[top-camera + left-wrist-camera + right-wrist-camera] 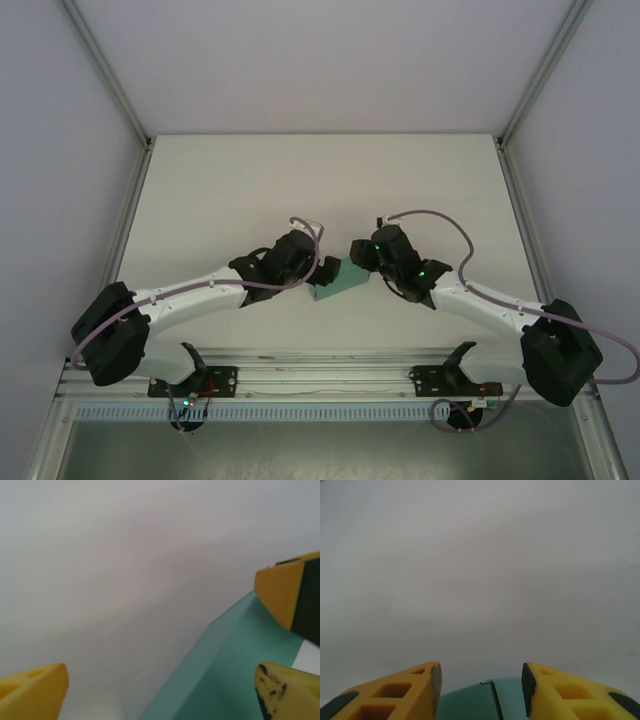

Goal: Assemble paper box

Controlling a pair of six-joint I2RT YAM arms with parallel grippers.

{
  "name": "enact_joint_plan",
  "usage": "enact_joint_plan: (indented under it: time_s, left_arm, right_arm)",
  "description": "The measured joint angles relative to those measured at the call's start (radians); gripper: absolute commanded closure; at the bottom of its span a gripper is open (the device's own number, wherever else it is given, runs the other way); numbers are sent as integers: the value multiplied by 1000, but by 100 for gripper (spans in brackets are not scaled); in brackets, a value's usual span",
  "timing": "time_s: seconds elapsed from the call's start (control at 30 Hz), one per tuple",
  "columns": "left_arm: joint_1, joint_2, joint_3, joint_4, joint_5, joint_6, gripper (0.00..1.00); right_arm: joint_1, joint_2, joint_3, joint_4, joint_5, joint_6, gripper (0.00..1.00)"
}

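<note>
The paper box (343, 281) is a small teal-green card box lying on the white table (300, 180) between my two grippers. My left gripper (320, 272) meets it from the left, my right gripper (359, 253) from the upper right. In the left wrist view the left gripper (161, 680) is wide open, and the paper box (235, 665) lies close to its right finger (285, 692). A yellow finger (280, 592) of the other gripper sits beyond the box. My right gripper (481, 680) is open, with the box's edge (470, 702) low between its jaws.
Grey enclosure walls (60, 150) rise on both sides of the table. An aluminium rail (320, 375) with both arm bases runs along the near edge. Bare white tabletop stretches beyond the box toward the back.
</note>
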Motion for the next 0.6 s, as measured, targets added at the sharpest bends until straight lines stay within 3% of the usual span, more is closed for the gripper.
enact_joint_plan:
  time_s: [0.23,0.5,0.6]
  left_arm:
    - [137,-72,-6,-66,21,-34,0]
    - [428,-144,-33,-94,35,-126,0]
    - [482,-138,-50,-119,34,-143,0]
  right_arm:
    - [-8,0,86,-96,-18,-173,0]
    - [-9,21,268,-227,-202,-615,0]
    - [-9,50,327,-295,-290,-814,0]
